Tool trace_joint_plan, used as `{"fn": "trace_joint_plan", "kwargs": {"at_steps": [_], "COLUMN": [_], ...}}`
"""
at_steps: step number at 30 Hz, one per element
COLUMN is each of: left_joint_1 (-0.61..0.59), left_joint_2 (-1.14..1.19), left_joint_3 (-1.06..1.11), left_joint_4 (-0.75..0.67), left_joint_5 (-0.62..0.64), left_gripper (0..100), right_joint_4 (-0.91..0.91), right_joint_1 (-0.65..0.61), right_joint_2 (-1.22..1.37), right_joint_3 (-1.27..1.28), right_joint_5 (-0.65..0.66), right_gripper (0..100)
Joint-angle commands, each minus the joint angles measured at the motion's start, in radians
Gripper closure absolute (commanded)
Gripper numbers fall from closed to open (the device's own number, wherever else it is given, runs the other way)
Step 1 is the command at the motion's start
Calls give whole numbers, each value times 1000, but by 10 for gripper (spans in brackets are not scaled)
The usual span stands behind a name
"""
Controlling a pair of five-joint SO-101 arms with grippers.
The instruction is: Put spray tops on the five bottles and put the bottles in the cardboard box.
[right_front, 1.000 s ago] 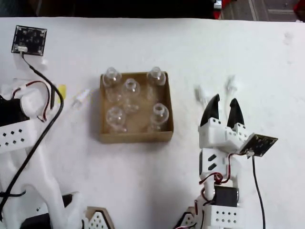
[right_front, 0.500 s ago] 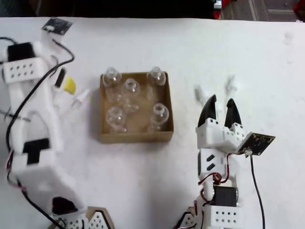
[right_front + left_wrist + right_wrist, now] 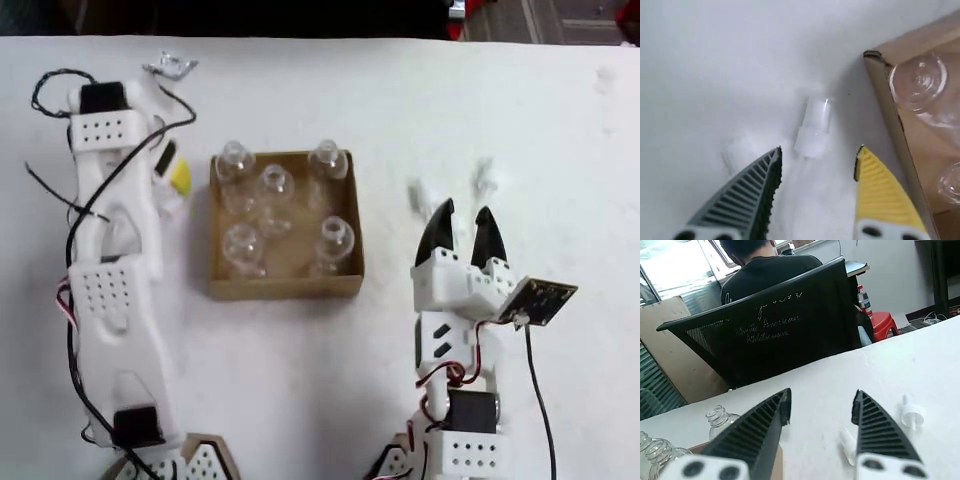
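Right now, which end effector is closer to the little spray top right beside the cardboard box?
Left. The left end effector hangs open just over the spray top. The right end effector sits across the cardboard box from it.

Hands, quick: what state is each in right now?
Left hand: open, holding nothing, spray top just ahead.
Right hand: open, holding nothing.
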Motion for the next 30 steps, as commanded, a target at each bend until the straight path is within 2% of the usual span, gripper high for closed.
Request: {"fn": "trace_joint_plan", "kwargs": {"at_steps": [1, 4, 9, 30], "left_joint_1": [16, 25, 25, 42], "left_joint_2": [53, 91, 128, 174], "left_joint_3": [-69, -69, -69, -69], "left_joint_4": [9, 9, -17, -75], "left_joint_5": [8, 3, -77, -75], "left_gripper": [824, 830, 827, 827], "right_joint_4": [4, 4, 4, 5], "right_joint_1": [-2, -2, -2, -2], "right_joint_2": [-2, -2, -2, -2], "right_joint_3": [9, 9, 9, 9], "right_joint_5": [14, 14, 14, 14], "right_gripper": [819, 819, 819, 819]}}
